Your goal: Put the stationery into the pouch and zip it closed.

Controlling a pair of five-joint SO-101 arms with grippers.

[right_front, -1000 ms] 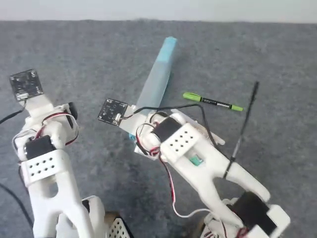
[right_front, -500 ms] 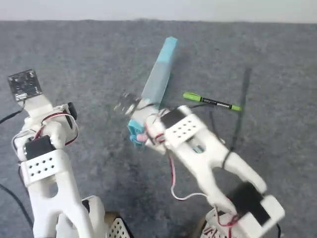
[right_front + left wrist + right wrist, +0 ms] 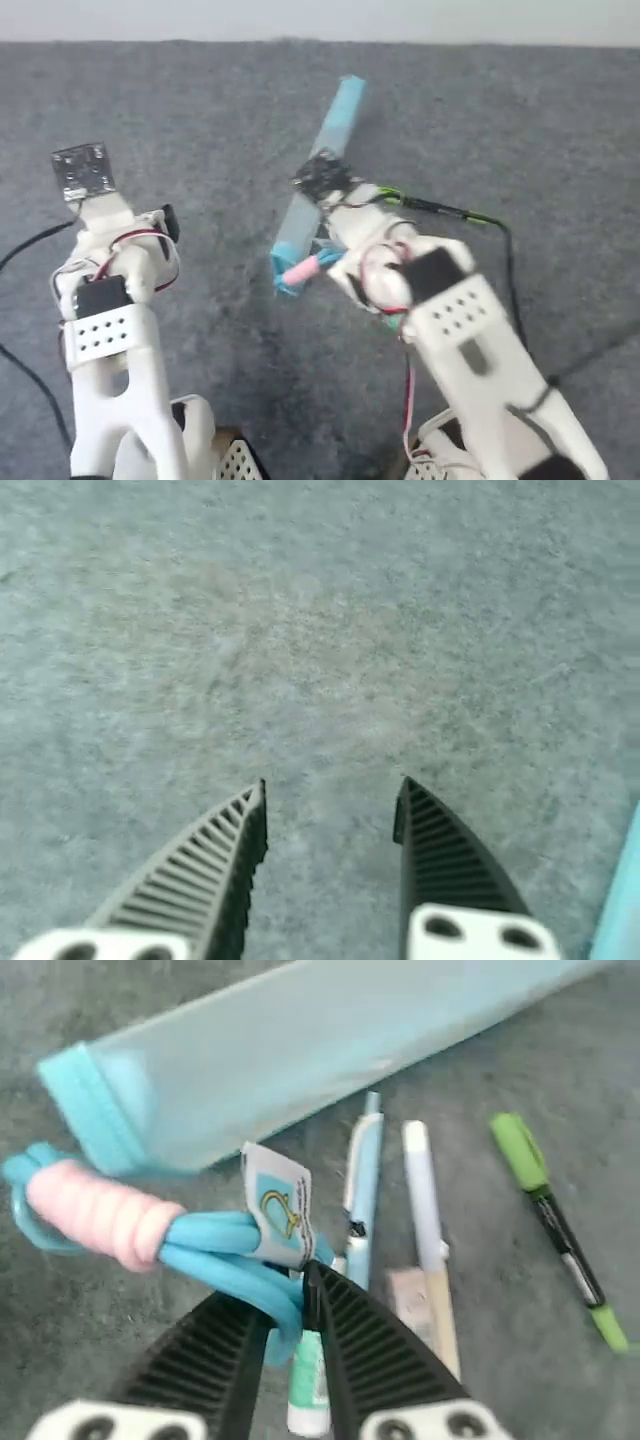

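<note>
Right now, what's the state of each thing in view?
Pouch: lying on the mat; zip unclear.
Right gripper: shut on the pouch's strap.
Left gripper: open, empty, above mat.
Blue pen: loose beside pouch.
White pen: loose beside pouch.
Green marker: loose on mat.

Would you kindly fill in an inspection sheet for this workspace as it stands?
Surface: grey table.
Job's things: pale blue pouch; blue pen, white pen and green marker lie beside it, outside.
Clutter: nothing seen.
Tools: left tool open, holding nothing; right tool shut on the pouch's blue strap.
Cables: black cable crosses the table past the marker.
Surroundings: pale wall behind the table.
</note>
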